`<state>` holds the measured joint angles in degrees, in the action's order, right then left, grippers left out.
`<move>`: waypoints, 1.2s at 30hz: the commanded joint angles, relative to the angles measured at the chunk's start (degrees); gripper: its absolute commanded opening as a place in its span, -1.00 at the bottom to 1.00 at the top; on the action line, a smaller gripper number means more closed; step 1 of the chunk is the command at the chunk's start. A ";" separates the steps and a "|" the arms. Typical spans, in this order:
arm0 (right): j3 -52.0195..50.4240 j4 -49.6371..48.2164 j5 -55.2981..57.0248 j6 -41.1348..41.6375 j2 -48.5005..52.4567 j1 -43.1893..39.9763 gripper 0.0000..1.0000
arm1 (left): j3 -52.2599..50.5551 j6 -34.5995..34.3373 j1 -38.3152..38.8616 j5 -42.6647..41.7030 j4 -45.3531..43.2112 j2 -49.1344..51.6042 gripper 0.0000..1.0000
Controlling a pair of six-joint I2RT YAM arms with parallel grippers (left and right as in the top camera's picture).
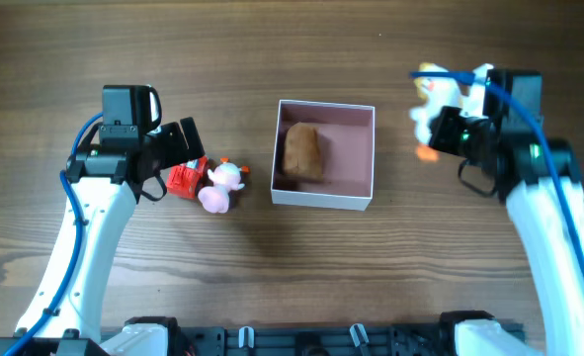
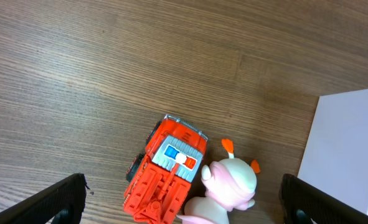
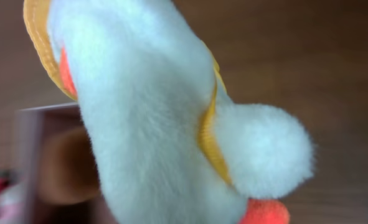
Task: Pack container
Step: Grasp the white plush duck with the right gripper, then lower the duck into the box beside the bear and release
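Observation:
The container (image 1: 323, 201) is a white-walled square box with a pale pink inside at the table's middle; a brown plush toy (image 1: 302, 150) lies in its left half. My left gripper (image 1: 187, 156) is open and well above the table, by a red toy truck (image 1: 183, 179) and a pink toy (image 1: 220, 188), left of the box. In the left wrist view my fingers (image 2: 184, 199) straddle the truck (image 2: 168, 171) and the pink toy (image 2: 230, 183). My right gripper (image 1: 442, 131) is shut on a white plush duck (image 1: 428, 99), right of the box. The duck (image 3: 152, 124) fills the right wrist view and hides the fingers.
The container's white outer wall (image 2: 345, 149) shows at the right edge of the left wrist view. The box (image 3: 28, 155) and the brown toy (image 3: 65, 168) show blurred behind the duck in the right wrist view. Bare wooden tabletop (image 1: 301, 49) lies all around.

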<state>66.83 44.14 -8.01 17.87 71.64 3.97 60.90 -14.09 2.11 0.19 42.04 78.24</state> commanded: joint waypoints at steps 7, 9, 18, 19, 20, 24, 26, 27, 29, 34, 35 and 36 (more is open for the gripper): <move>-1.84 -7.65 6.10 12.22 6.99 21.62 -0.91 | 0.87 0.13 -0.26 0.76 -0.15 0.31 1.00; -1.84 -12.28 8.44 12.00 15.96 22.27 -0.91 | 0.87 0.13 -0.26 0.76 -0.15 0.31 0.99; -1.81 -17.62 11.28 1.25 33.59 21.57 -0.69 | 0.87 0.13 -0.26 0.76 -0.15 0.31 1.00; -1.81 -17.86 11.23 -0.26 33.59 21.55 -0.45 | 0.87 0.13 -0.26 0.76 -0.15 0.31 1.00; -1.81 -17.94 11.23 -1.86 33.53 21.57 -0.12 | 0.87 0.13 -0.26 0.76 -0.15 0.31 1.00; -0.94 -17.51 11.23 -2.91 31.10 21.57 0.20 | 0.87 0.13 -0.26 0.76 -0.17 0.31 1.00; 0.02 -17.29 11.23 -3.78 28.28 21.57 0.22 | 0.87 0.13 -0.26 0.76 -0.15 0.31 1.00; 0.35 -17.25 11.23 -4.39 26.43 21.57 0.23 | 0.87 0.13 -0.26 0.76 -0.17 0.31 0.99; 0.46 -17.18 11.23 -4.39 22.36 21.57 0.26 | 0.87 0.13 -0.26 0.76 -0.17 0.31 1.00; 0.46 -14.29 11.76 -4.17 8.92 21.55 0.46 | 0.87 0.13 -0.26 0.76 -0.17 0.31 0.99; 0.46 -13.81 12.13 -4.20 7.15 21.55 0.49 | 0.87 0.13 -0.26 0.76 -0.15 0.31 1.00; 0.46 -13.46 12.07 -4.20 5.64 21.55 0.48 | 0.87 0.13 -0.26 0.76 -0.15 0.31 0.99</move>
<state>66.00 29.82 2.70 14.17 81.25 25.71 60.93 -14.09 2.11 0.19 42.02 78.24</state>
